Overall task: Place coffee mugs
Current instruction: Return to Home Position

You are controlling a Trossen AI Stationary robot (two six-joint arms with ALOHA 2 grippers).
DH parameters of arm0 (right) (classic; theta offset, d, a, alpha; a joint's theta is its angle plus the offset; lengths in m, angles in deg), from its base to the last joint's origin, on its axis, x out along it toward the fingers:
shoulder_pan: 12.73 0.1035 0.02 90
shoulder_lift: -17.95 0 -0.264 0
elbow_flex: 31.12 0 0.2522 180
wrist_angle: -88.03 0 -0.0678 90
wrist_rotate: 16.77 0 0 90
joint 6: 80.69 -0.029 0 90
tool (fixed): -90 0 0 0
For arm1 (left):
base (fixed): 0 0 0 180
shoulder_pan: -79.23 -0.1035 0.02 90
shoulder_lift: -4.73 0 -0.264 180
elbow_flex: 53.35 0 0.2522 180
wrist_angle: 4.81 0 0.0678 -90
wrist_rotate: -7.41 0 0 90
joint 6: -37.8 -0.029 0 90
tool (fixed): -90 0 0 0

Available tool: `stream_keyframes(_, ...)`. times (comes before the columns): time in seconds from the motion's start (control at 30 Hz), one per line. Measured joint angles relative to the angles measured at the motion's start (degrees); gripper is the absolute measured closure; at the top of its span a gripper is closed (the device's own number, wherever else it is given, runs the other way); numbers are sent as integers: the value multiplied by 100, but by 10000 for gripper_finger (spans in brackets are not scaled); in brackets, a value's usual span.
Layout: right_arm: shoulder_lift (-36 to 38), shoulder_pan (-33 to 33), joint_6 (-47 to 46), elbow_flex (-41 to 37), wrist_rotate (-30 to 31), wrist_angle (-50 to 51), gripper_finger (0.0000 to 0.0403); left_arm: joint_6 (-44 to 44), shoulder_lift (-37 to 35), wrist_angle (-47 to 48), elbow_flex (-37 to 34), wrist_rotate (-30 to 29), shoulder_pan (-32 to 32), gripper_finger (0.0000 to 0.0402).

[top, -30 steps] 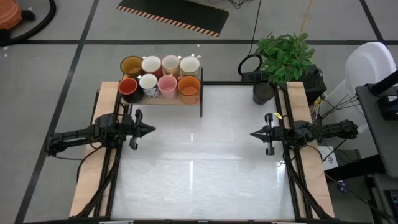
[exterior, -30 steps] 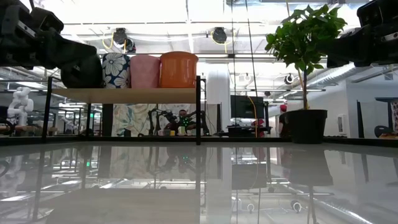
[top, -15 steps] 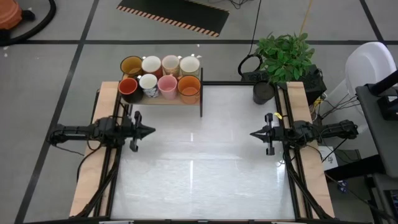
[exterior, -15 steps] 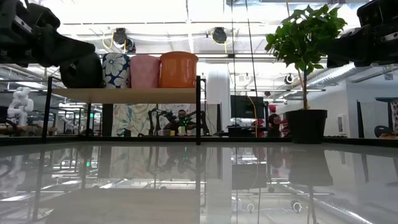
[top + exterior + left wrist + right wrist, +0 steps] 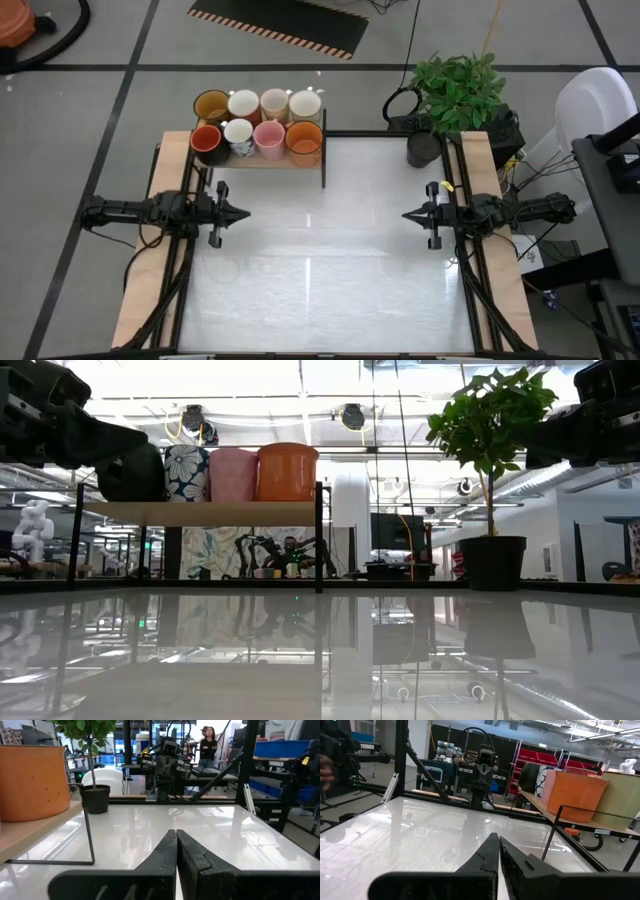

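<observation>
Several coffee mugs stand in two rows on a wooden shelf (image 5: 262, 160) at the table's far left. Among them are a red mug (image 5: 206, 140), a pink mug (image 5: 269, 138), an orange mug (image 5: 304, 140), an amber-yellow mug (image 5: 211, 105) and some white ones (image 5: 244, 104). My left gripper (image 5: 243, 212) hovers level at the left edge, nearer than the shelf, shut and empty (image 5: 176, 834). My right gripper (image 5: 405, 215) hovers level at the right edge, shut and empty (image 5: 495, 837). The two point at each other across the white tabletop (image 5: 320, 260).
A dark grey pot (image 5: 424, 148) stands at the table's far right corner, with a plant (image 5: 460, 90) growing out of it. The shelf has a thin black frame post (image 5: 324, 160) at its right end. People show in the room beyond the table.
My left arm has swung at its base, so its gripper now points straight across toward the table's right edge instead of slanting toward the far right. Its tip has shifted a little toward the near edge. It has stayed shut.
</observation>
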Motion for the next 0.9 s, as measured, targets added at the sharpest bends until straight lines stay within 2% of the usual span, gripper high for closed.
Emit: stream_keyframes(0.9, 0, -1, 0, 0, -2, -2, 403, 47, 0, 3, 0, -2, 0, 400)
